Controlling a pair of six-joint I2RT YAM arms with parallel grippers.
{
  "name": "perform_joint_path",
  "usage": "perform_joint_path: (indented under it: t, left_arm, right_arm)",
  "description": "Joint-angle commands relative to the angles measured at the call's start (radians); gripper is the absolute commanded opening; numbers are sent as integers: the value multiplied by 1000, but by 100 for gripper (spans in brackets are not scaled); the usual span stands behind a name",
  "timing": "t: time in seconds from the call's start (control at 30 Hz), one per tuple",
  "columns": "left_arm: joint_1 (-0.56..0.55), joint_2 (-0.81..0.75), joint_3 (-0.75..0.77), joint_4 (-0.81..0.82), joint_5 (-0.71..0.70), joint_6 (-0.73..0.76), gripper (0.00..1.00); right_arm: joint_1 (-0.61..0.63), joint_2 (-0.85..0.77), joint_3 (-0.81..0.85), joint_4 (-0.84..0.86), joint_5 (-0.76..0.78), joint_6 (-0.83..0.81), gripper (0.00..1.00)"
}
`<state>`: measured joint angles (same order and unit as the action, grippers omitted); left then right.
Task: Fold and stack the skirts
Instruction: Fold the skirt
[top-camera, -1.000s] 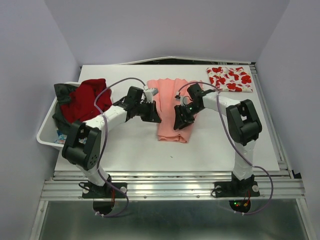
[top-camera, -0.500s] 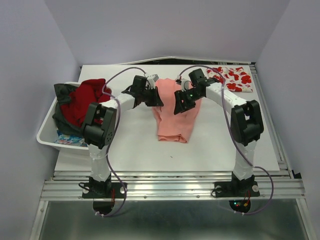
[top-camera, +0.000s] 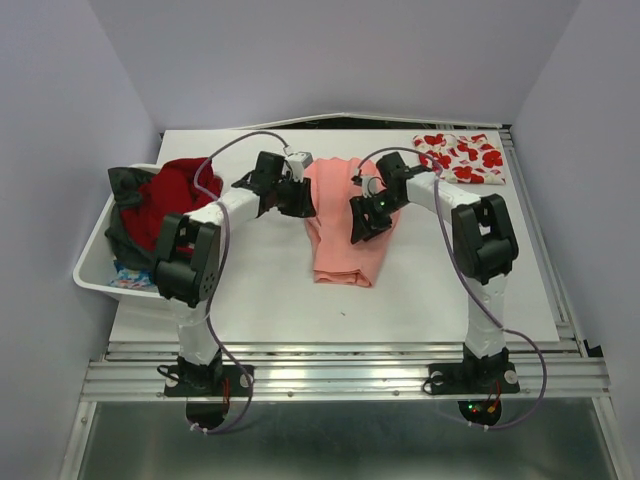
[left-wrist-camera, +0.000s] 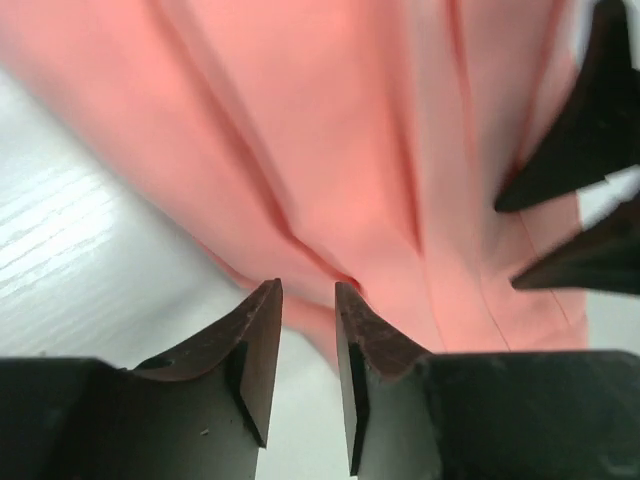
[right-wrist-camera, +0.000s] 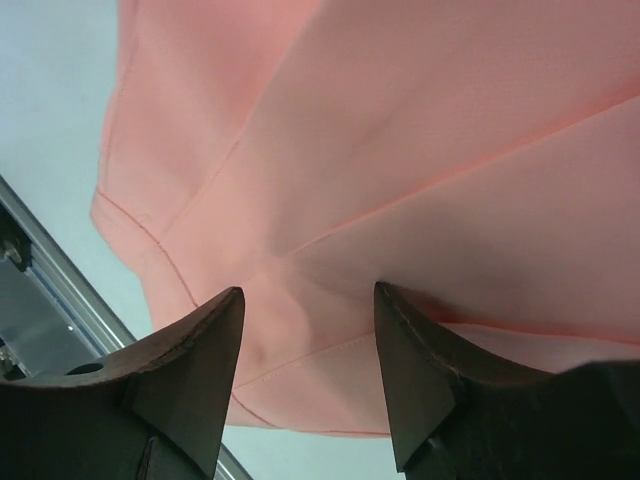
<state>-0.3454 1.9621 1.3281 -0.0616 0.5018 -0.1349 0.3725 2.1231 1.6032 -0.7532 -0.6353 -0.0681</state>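
We judge the task partly done. The salmon-pink pleated cloth skirt (top-camera: 343, 245) lies in the middle of the white counter (top-camera: 250, 300), folded lengthwise into a narrow strip, its near end a little rumpled. Well beyond its far right corner rests the white cloth skirt with red flower print (top-camera: 460, 157), flat and folded small, seemingly finished. Both arms hang over the pink skirt. The left claw (left-wrist-camera: 305, 300) is at its left edge, parted only slightly with no cloth between the tips. The right claw (right-wrist-camera: 308, 300) is over its right side, spread wide and empty. What is left, as we see it, is a crosswise fold of the pink skirt, then stacking the two. Left of the pink skirt a white plastic tub (top-camera: 92, 268) holds a red garment (top-camera: 175, 195) and dark ones; whether those are skirts we cannot tell
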Motion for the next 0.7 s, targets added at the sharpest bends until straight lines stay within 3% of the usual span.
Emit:
perform_joint_path:
  t: [0.0,0.13,0.27,0.4,0.67]
  left_arm:
    - [-68,-325,-58,-87,-101,399,53]
    - [-159,-504,-190,-129,-241,642,75]
    - [-282,-653,-404,-98,-350,918,85]
    - [-366,-732,-539,-60,-405,1070,88]
    - [-523,-729,-770,224,-555,1229,92]
  right_arm:
    - [3,-126,7,-21,-56,-9,60]
    - [12,-166,-9,-63,-109,-18,60]
    - [63,-164,-71,-93,-141,-51,59]
    - [106,-109,-147,-94,-150,-73,58]
    - [106,32,-210,-41,-86,-78,55]
